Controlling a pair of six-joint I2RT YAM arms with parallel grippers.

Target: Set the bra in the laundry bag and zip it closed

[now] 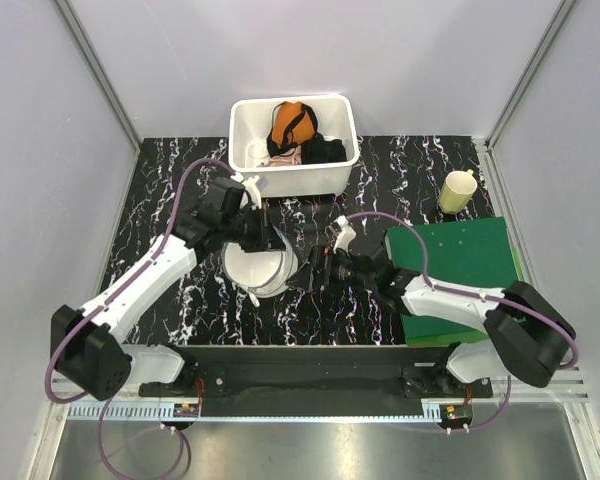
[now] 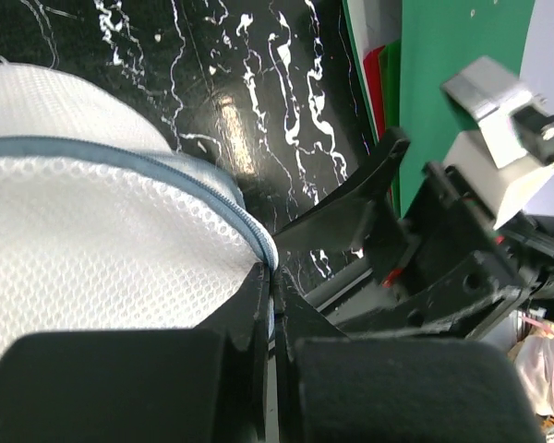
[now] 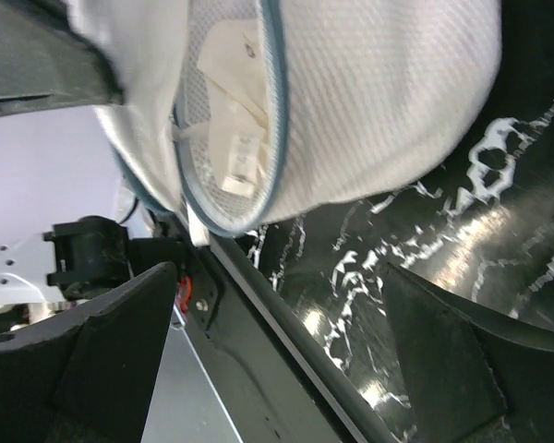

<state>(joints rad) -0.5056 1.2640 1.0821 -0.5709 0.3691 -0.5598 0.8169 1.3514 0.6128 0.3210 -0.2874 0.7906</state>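
The laundry bag (image 1: 258, 268), a white round mesh case with a blue-grey zipper band, lies on the table between the two arms. My left gripper (image 1: 278, 244) is shut on its zipper edge; in the left wrist view the jaws (image 2: 272, 277) pinch the band where the mesh (image 2: 92, 231) ends. My right gripper (image 1: 315, 272) is open and empty just right of the bag. In the right wrist view (image 3: 277, 341) the bag (image 3: 369, 83) hangs above its spread fingers, its mouth open, with white labels (image 3: 231, 120) inside. I cannot make out the bra.
A white tub (image 1: 248, 117) at the back holds an orange garment (image 1: 292, 122) and a black one (image 1: 323, 150). A yellow cup (image 1: 457, 190) stands at the back right. A green board (image 1: 460, 255) lies under the right arm.
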